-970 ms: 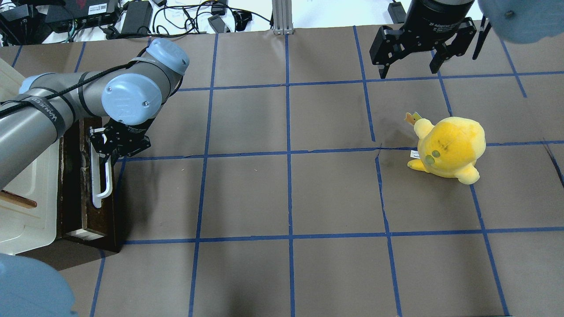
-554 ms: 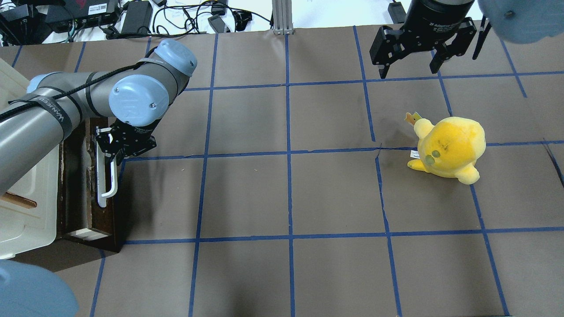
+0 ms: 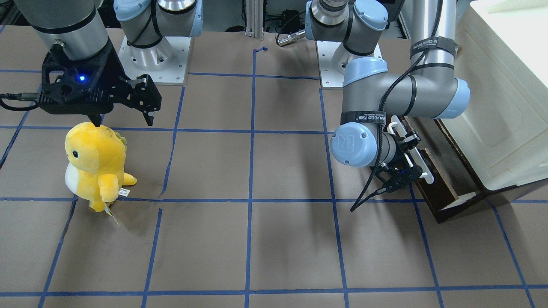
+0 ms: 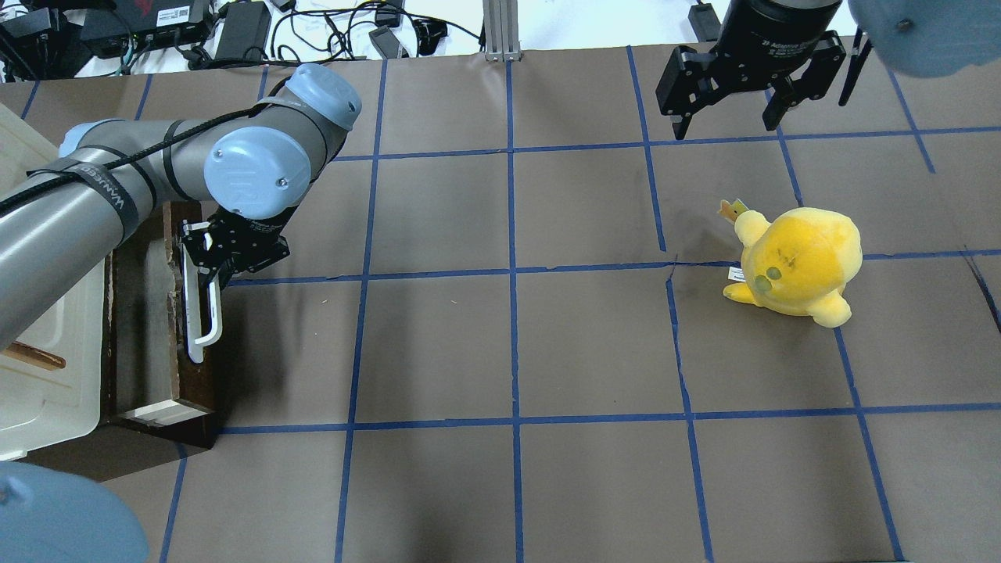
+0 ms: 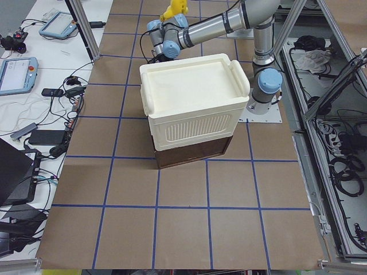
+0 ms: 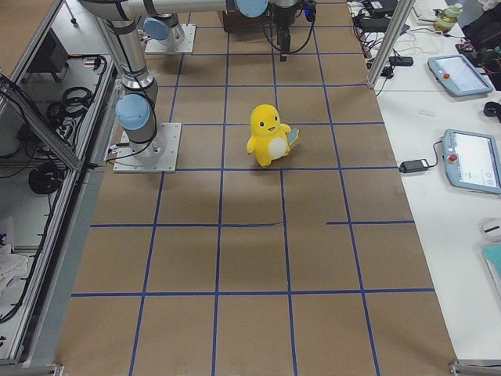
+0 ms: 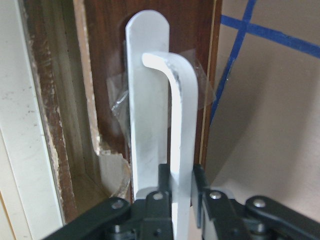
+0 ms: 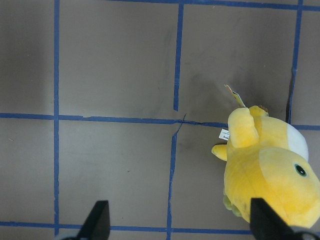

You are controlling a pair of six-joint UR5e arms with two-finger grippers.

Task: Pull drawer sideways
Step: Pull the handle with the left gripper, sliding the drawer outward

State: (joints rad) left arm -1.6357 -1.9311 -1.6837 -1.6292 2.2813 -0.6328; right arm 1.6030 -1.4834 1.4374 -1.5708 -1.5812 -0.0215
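The dark brown drawer sticks out sideways from under the cream-white cabinet, and a strip of its pale interior shows. Its white bar handle runs along the front. My left gripper is shut on the handle's far end. The left wrist view shows the fingers clamped on the bar. In the front-facing view the drawer and the left gripper sit at the right. My right gripper is open and empty, hovering at the far right.
A yellow plush toy stands on the brown table at the right, below the right gripper; it also shows in the right wrist view. Cables and power bricks lie beyond the table's far edge.
My left gripper has moved to the right, still shut on the handle. The drawer has slid further out of the cabinet and shows more of its interior. The right arm has not moved.
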